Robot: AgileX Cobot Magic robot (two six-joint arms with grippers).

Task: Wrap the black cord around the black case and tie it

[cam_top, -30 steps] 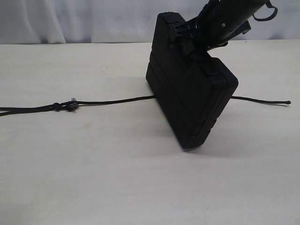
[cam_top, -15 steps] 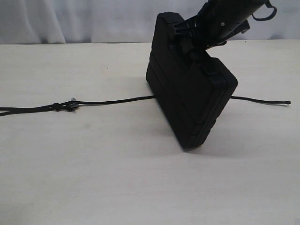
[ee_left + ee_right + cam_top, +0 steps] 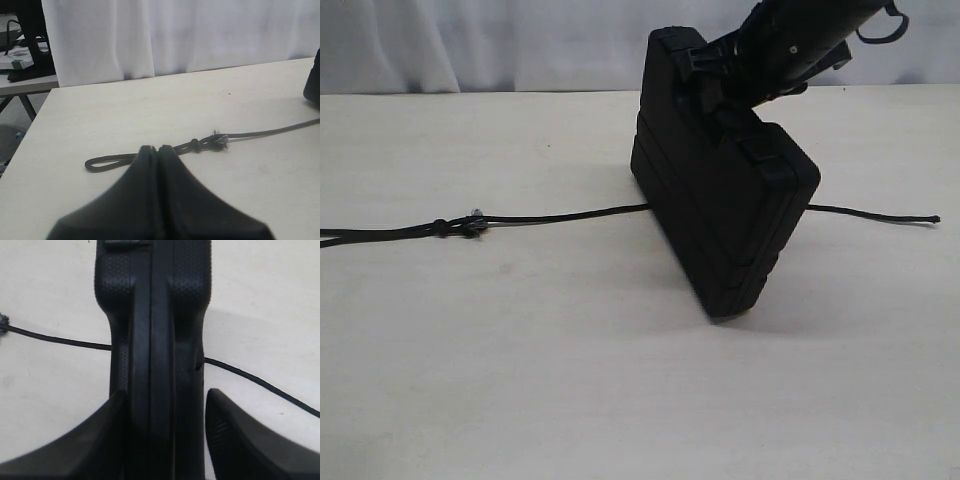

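The black case stands tilted on one long edge right of the table's middle. My right gripper comes down from the upper right and is part open around its top edge. In the right wrist view my right gripper straddles the case, one finger tight against it and a thin sliver of table beside the other. The black cord lies straight across the table and passes under the case. Its knot is at the left. My left gripper is shut and empty just short of the cord's loop.
A white curtain hangs behind the pale table. The cord's free end lies right of the case. The left wrist view shows the table's left edge with clutter on another table beyond it.
The right gripper has tipped the case slightly more upright, its upper right corner shifting a little left. The cord has stayed in place.
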